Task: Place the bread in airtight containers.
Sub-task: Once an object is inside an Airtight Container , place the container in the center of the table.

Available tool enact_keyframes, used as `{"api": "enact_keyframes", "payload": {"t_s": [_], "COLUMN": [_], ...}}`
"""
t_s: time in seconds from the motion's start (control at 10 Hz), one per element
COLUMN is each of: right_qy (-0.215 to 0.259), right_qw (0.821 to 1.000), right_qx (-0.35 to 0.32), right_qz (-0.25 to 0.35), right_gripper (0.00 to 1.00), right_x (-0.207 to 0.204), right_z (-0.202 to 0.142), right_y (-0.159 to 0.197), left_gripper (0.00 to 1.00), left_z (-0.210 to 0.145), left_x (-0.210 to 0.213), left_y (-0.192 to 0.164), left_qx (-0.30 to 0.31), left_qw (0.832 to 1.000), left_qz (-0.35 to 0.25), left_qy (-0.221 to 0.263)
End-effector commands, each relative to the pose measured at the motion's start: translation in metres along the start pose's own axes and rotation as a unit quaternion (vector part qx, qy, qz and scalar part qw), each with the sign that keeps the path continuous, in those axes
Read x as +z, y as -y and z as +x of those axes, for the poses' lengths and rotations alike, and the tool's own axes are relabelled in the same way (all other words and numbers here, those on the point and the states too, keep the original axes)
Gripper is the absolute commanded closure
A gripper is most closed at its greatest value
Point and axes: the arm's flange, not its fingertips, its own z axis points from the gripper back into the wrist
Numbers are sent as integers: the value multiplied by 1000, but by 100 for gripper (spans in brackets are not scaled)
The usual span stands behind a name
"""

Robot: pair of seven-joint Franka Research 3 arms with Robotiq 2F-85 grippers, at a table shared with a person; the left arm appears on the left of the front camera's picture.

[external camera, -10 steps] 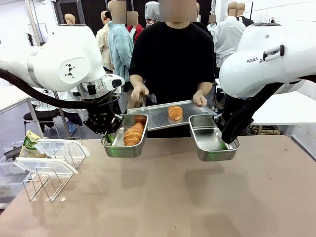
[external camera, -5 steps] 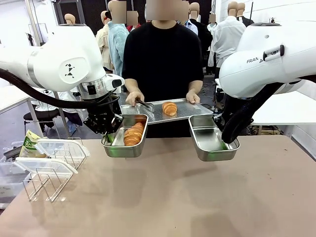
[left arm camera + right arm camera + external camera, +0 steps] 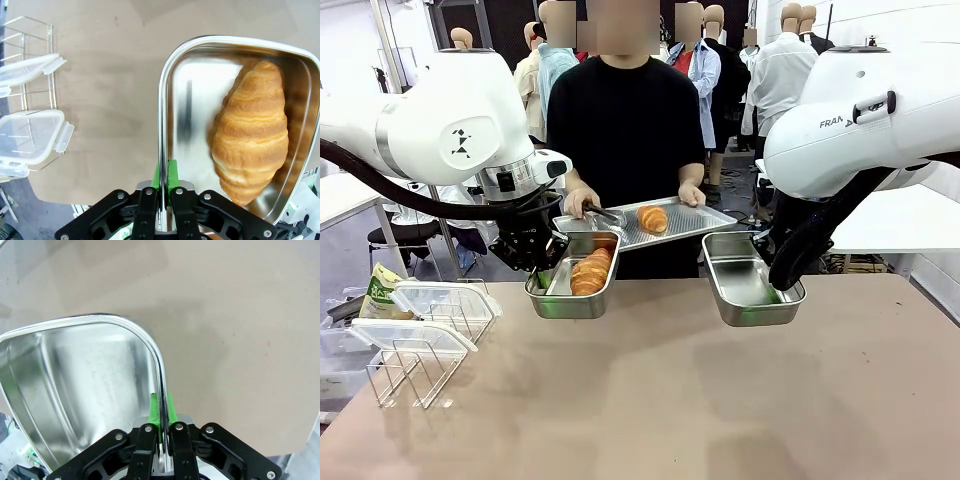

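Note:
My left gripper (image 3: 542,272) is shut on the rim of a steel airtight container (image 3: 567,304) held above the table, and one bread roll (image 3: 590,272) lies inside. In the left wrist view the gripper (image 3: 162,192) pinches the container wall (image 3: 186,95) beside the bread (image 3: 252,135). To the right, my other gripper (image 3: 782,290) is shut on the rim of a second container (image 3: 752,300), which is empty. The right wrist view shows that gripper (image 3: 161,430) clamped on the bare tin (image 3: 75,370). Behind them, a person holds a perforated tray (image 3: 695,220) carrying another bread roll (image 3: 652,218).
A wire rack (image 3: 415,370) at the table's left carries clear snap lids (image 3: 440,300), with a yellow-green snack bag (image 3: 380,290) behind it. The person's hand holds tongs (image 3: 605,213) at the tray's left end. Open brown tabletop (image 3: 700,400) lies below both tins.
The person has stepped to the left and carried the tray with its bread roll leftward, toward the left tin. Both arms and their tins have stayed still.

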Motion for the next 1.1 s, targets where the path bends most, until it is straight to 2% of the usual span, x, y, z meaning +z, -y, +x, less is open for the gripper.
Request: {"api": "enact_keyframes", "payload": {"t_s": [0.0,0.6,0.7,1.0], "right_qy": [4,4,4,4], "right_qw": [1000,1000,1000,1000], "right_qx": [1,1,1,1], "right_qz": [2,2,2,2], "right_gripper": [100,100,100,100], "right_x": [4,4,4,4], "right_z": [0,0,0,0], "right_y": [0,0,0,0], "left_gripper": [100,100,100,100], "left_z": [1,0,2,9], "left_x": [4,0,-6,-40], "left_y": [-1,0,2,5], "left_qx": [1,0,2,0], "left_qw": [1000,1000,1000,1000], "left_qz": [-2,0,17,7], "left_qy": [4,0,2,-20]}}
